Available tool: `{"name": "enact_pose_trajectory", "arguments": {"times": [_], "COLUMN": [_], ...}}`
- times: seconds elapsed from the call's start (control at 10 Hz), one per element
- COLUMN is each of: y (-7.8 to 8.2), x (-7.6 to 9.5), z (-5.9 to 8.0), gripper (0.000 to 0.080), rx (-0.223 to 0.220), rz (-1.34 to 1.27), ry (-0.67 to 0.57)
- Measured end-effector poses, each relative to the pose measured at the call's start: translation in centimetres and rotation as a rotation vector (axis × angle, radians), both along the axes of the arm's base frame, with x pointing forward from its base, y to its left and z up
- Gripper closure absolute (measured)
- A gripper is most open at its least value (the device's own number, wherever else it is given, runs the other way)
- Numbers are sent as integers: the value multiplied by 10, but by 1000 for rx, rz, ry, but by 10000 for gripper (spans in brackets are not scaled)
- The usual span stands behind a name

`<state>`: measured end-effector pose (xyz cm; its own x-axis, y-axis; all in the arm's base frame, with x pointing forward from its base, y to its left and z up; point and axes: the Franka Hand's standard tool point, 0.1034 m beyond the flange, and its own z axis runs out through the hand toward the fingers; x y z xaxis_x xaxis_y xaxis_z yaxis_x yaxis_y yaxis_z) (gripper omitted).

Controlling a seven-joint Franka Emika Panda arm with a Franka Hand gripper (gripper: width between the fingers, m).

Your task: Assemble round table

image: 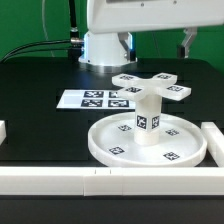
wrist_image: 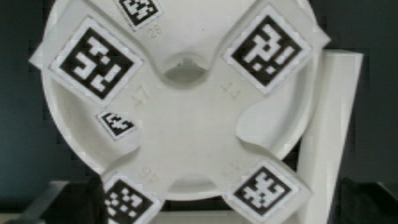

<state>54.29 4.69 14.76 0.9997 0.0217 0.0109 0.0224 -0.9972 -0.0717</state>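
Tags (image: 142, 124) on leg (image: 147, 117), foot (image: 152, 87) bear no lettering.

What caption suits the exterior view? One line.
Cross-shaped foot sits atop the upright leg standing in the round disc, marker board behind.

We see a black table (image: 40, 120) filling most of the exterior view. On it, towards that view's left and behind the middle, lies the marker board (image: 90, 99), a thin flat white sheet printed with black-and-white square tags. Long white bars edge the table: one bar (image: 100, 180) runs along the near side, a short piece (image: 3, 131) shows at the left edge, and another (image: 214, 137) at the right. Behind the table we see a green backdrop (image: 25, 25) with dark cables (image: 45, 44) running across it.
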Motion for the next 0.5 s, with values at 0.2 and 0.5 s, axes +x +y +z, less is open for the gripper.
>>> {"name": "enact_pose_trajectory", "arguments": {"times": [0.2, 0.5], "y": [0, 0], "x": [0, 0], "z": [-1, -1], "gripper": [150, 150], "rx": [0, 0], "rz": [0, 0], "ry": [2, 2]}}
